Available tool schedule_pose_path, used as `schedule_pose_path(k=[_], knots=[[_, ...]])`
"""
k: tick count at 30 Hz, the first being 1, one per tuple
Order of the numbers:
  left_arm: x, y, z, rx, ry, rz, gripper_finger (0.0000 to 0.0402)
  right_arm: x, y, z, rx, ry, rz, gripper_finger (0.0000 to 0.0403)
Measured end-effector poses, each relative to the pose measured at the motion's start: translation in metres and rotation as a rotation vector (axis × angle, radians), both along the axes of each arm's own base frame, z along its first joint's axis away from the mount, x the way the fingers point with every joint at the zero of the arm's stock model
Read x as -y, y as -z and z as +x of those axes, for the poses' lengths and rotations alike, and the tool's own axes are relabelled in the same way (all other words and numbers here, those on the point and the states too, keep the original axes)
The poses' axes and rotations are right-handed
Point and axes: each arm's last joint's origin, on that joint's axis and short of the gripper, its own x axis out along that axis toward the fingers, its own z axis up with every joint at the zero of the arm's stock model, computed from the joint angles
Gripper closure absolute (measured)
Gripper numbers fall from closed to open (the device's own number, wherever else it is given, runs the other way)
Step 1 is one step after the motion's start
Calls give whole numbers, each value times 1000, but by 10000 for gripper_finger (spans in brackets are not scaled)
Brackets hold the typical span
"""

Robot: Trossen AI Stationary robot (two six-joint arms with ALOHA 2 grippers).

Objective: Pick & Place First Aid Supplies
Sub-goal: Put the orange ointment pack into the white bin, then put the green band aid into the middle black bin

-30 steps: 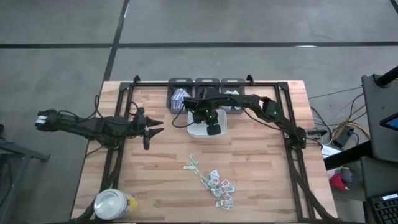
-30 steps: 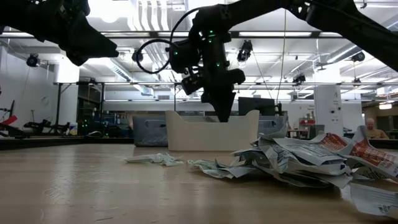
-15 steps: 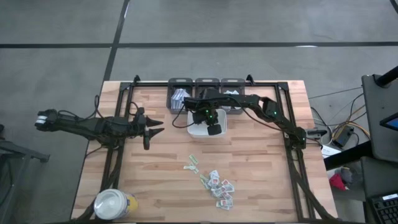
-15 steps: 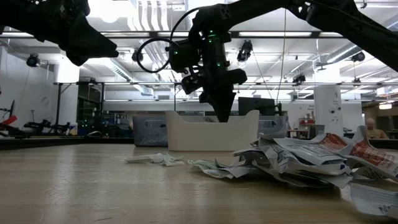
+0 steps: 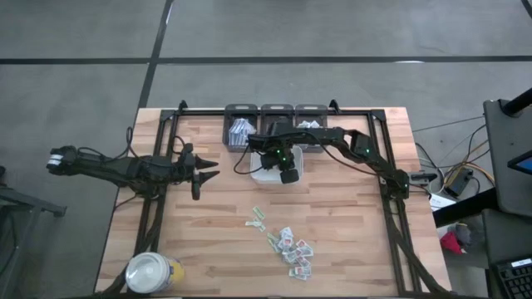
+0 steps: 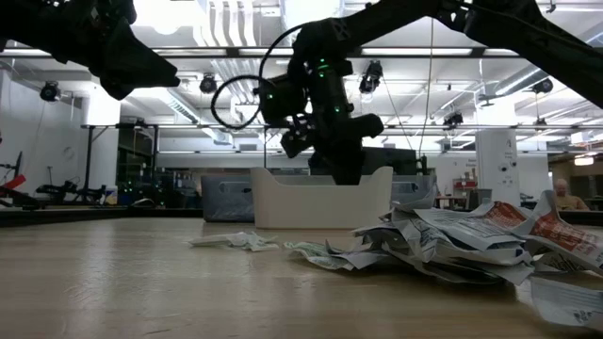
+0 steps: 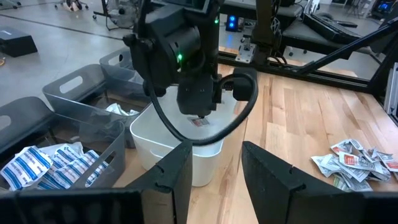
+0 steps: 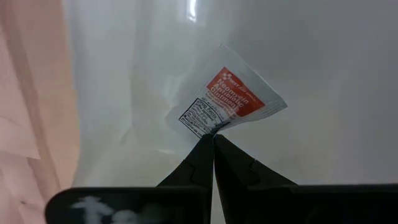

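One small white packet [image 8: 225, 103] with an orange-red label hangs pinched by a corner in the right gripper [image 8: 213, 138], whose fingers are clenched tight on it. The packet sits inside the white tray [image 5: 260, 174], above the tray's pale floor; from the left wrist view it shows as a small scrap [image 7: 199, 121] just under the right gripper [image 7: 198, 116], over the tray's opening [image 7: 149, 142]. The remaining packets [image 5: 290, 247] lie scattered in a loose pile on the wooden tabletop [image 5: 349, 241], nearer the front edge and well apart from the tray. Behind the tray stand three grey bins [image 5: 275, 110]; the one on the left holds blue-and-white striped packets [image 5: 239, 129]. The left gripper [image 5: 205, 171] hovers over the tabletop to the left of the tray, fingers spread and holding nothing. A yellow jar with a white lid [image 5: 153, 272] stands at the tabletop's front left corner.
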Motion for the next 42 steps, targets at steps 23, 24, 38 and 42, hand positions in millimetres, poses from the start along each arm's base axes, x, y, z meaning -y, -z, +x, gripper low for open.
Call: schedule_pose_path(k=[23, 24, 38, 42], knots=[[0, 0, 0, 0, 0, 0, 266, 0, -13, 3, 26, 158, -38, 298], [0, 0, 0, 0, 0, 0, 266, -1, -18, 3, 30, 185, -43, 294], [0, 0, 0, 0, 0, 0, 266, -54, -99, 12, 208, 269, -28, 288], [0, 0, 0, -2, 0, 0, 266, -78, -124, 2, 259, 211, -16, 296]])
